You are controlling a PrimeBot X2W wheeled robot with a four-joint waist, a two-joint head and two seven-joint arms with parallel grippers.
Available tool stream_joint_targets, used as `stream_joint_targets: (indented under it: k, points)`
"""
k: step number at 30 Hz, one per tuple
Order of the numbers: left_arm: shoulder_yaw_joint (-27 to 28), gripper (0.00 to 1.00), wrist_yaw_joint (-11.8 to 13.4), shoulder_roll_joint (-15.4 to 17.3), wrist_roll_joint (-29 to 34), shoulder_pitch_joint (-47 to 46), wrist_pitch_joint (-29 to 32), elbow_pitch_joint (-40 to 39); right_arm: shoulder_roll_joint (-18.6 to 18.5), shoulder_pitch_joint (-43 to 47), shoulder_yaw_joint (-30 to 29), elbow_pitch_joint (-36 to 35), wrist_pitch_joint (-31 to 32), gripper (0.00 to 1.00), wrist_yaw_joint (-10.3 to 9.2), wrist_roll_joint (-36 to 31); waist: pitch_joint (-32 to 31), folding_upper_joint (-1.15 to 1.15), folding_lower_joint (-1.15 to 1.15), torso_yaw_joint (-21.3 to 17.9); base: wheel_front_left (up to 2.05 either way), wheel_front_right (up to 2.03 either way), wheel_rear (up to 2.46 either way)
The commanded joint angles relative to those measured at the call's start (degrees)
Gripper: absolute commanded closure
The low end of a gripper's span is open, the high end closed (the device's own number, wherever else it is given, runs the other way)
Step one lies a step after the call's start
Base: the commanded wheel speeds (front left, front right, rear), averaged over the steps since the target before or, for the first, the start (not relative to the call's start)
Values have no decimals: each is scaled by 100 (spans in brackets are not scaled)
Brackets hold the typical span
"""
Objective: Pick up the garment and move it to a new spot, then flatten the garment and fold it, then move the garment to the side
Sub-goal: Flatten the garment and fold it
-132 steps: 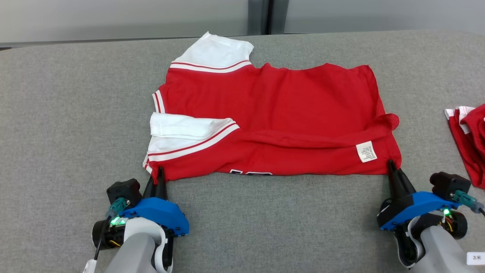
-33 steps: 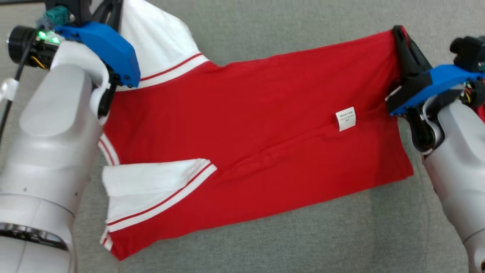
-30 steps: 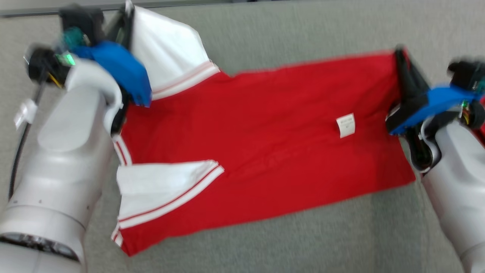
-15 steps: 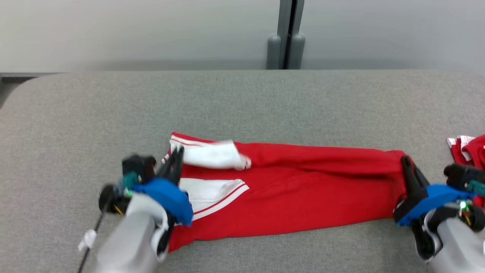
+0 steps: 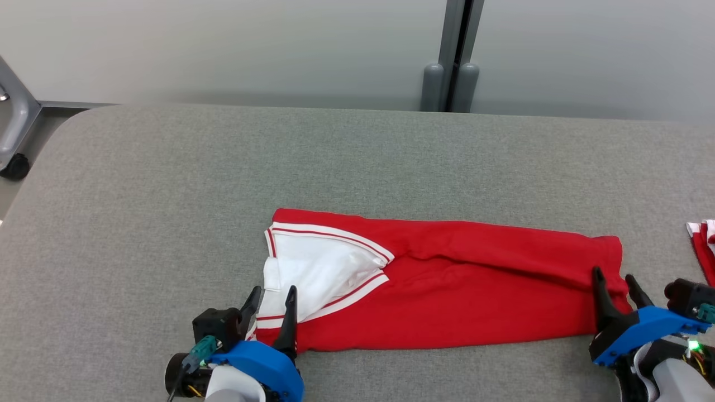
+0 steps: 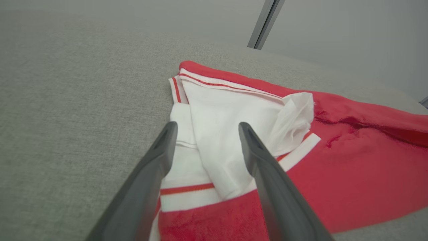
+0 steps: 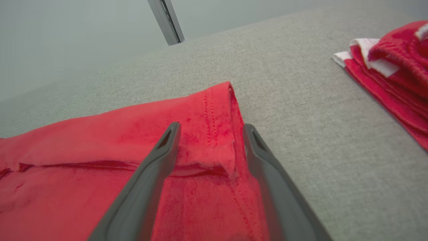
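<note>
The garment (image 5: pixel 447 279), a red shirt with white, red-striped sleeves, lies folded into a long band on the grey table. Its white sleeve end (image 6: pixel 230 134) is at the left, its red hem end (image 7: pixel 207 140) at the right. My left gripper (image 5: pixel 272 298) stands open at the near left corner, its fingers either side of the white sleeve edge. At the near right corner my right gripper (image 5: pixel 614 282) is open too, the hem lying loose between its fingers (image 7: pixel 164 160). Neither gripper clamps the cloth.
A second red and white garment (image 5: pixel 702 248) lies bunched at the table's right edge, also in the right wrist view (image 7: pixel 394 67). The grey padded table (image 5: pixel 167 195) stretches wide to the left and far side. A wall post (image 5: pixel 455 56) stands behind.
Both grippers have opened and let go of the garment, which now lies folded in a band. The head camera has tilted up, shifting the whole picture.
</note>
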Motion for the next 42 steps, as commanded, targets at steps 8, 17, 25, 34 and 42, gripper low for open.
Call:
stream_joint_targets:
  k: [8, 17, 25, 34, 42]
  points:
    - [177, 0, -40, -104, 284, 244, -23, -270, 126, 31, -111, 983, 12, 0, 0, -245, 13, 1, 0, 198, 0, 0, 0]
    - [381, 0, -55, -132, 418, 339, -24, -448, 216, -146, 21, 1411, 50, 100, -1, -57, 52, 1, 0, 132, 0, 0, 0]
    - [401, 0, -52, -138, 339, 413, -24, -627, 109, -50, -151, -314, -23, 100, 0, 19, -20, 1, 0, 1, 0, 0, 0]
    - [103, 0, 47, -135, 117, 425, -24, -751, 437, 141, 1784, -2010, -23, 100, 1, 585, -90, 1, 0, 550, 0, 0, 0]
    - [-182, 0, 89, -136, 42, 356, -24, -741, 743, -293, 2991, -1738, 20, 100, 1, 939, -24, 1, 0, 1453, 0, 0, 0]
